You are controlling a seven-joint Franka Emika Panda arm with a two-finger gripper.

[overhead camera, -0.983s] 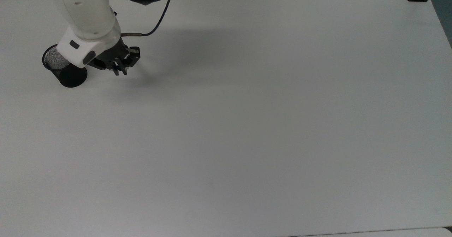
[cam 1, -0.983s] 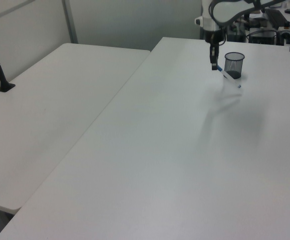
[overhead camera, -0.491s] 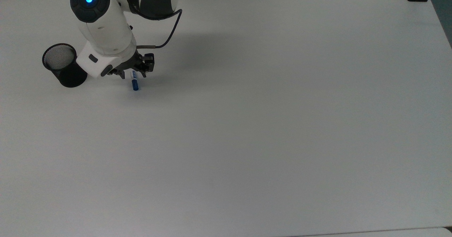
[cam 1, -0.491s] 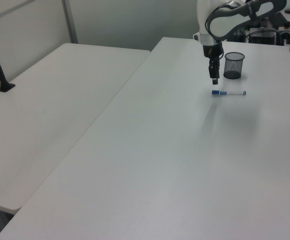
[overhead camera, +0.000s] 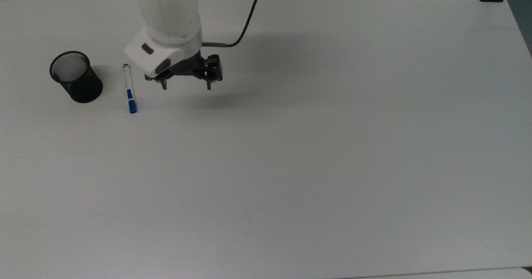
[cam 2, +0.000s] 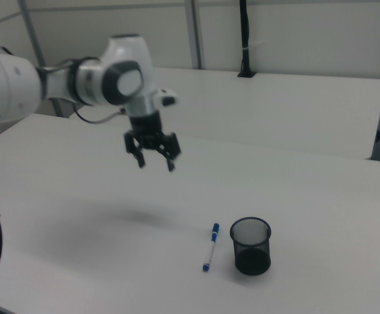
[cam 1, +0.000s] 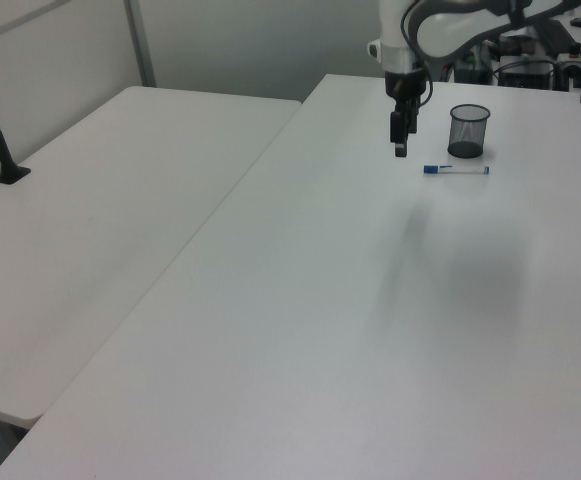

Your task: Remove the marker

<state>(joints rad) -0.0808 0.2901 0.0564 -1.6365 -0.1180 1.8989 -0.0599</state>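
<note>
In the top view, left to right: the black mesh cup [overhead camera: 76,82] stands empty, and the slim white marker with its blue cap [overhead camera: 129,88] now lies flat on my white counter [overhead camera: 332,146] just beside it. I've let it go; my claw [overhead camera: 185,85] has lifted off rightward, spread wide, holding nothing. I'd call removal done

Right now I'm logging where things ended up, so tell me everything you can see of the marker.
The marker is a slim pen with a white body, a blue cap and a small blue tail end. It lies flat on the white table, beside the black mesh cup but apart from it. Nothing touches it except the table; the open tool hangs above the table, clear of it.
</note>
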